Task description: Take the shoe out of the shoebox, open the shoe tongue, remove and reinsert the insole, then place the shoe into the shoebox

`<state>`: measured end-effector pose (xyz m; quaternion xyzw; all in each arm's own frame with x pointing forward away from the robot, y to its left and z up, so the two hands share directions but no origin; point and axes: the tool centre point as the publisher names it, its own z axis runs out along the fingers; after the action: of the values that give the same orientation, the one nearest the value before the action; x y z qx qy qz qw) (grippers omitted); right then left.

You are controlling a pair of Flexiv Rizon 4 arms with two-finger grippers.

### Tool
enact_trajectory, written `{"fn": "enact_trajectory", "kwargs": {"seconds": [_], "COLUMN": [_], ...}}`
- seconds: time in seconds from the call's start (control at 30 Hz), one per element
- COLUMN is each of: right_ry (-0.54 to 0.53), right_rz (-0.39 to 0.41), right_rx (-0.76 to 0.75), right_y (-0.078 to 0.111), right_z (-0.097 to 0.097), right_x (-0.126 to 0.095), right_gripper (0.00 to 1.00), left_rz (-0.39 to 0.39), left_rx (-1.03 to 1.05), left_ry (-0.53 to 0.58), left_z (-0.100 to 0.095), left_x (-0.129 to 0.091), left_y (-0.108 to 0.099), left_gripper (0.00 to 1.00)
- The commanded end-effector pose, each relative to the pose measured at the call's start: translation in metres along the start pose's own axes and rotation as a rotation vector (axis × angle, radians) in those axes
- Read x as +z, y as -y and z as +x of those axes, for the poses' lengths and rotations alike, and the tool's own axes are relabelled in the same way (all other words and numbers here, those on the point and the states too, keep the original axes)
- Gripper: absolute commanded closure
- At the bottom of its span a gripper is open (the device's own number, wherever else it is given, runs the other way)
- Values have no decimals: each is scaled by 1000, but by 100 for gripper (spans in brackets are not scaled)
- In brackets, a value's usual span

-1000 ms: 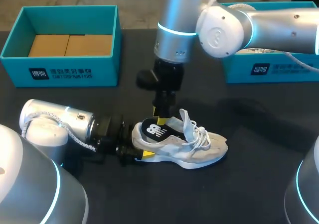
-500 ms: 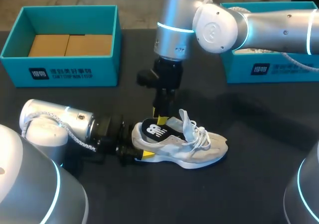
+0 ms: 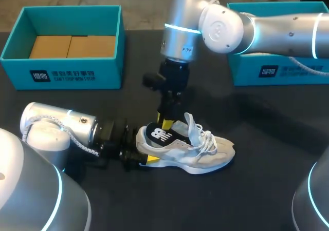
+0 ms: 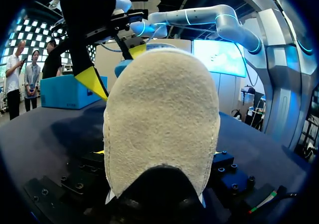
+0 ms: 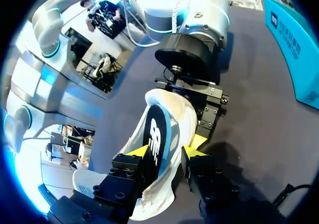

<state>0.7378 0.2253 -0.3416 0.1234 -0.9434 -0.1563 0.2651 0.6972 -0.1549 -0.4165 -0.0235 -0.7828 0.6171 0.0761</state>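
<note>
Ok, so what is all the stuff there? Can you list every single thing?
shoe: one, grey and white, lying on the table's middle, its tongue pulled up
insole: one, black with a white mark, lying inside the shoe's heel end
shoeboxes: two, teal, at the table's back; one at the left, one at the right partly hidden behind the right arm
cardboard: brown, lying in the bottom of the left shoebox
table: one, black, under everything
left gripper: one, black with yellow tips, clamped on the shoe's heel
right gripper: one, black with yellow tips, pointing down at the shoe's opening, right by the insole
</note>
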Motion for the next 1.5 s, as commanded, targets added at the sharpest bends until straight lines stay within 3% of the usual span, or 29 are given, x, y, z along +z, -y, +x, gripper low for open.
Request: {"fn": "enact_trajectory", "kwargs": {"seconds": [0.03, 0.3, 0.4, 0.53, 1.07, 1.5], "right_ry": [-6, -10, -8, -5, 39, 71], "right_rz": [5, 4, 1, 0, 15, -6], "right_rx": [6, 20, 22, 22, -81, -156], "right_y": [-5, -7, -7, -8, -30, -33], "right_z": [0, 9, 11, 15, 23, 29], "right_x": [6, 10, 11, 12, -3, -12], "right_gripper": [61, 70, 89, 100, 100, 100], "left_rz": [-1, -1, -1, -1, -1, -1], "left_rx": [0, 0, 0, 0, 0, 0], "left_ry": [2, 2, 2, 2, 2, 2], "left_z": [1, 1, 1, 1, 1, 1], "left_x": [0, 0, 0, 0, 0, 0], "left_y": [-3, -3, -3, -3, -3, -3], "left_gripper": [100, 100, 100, 100, 100, 100]}}
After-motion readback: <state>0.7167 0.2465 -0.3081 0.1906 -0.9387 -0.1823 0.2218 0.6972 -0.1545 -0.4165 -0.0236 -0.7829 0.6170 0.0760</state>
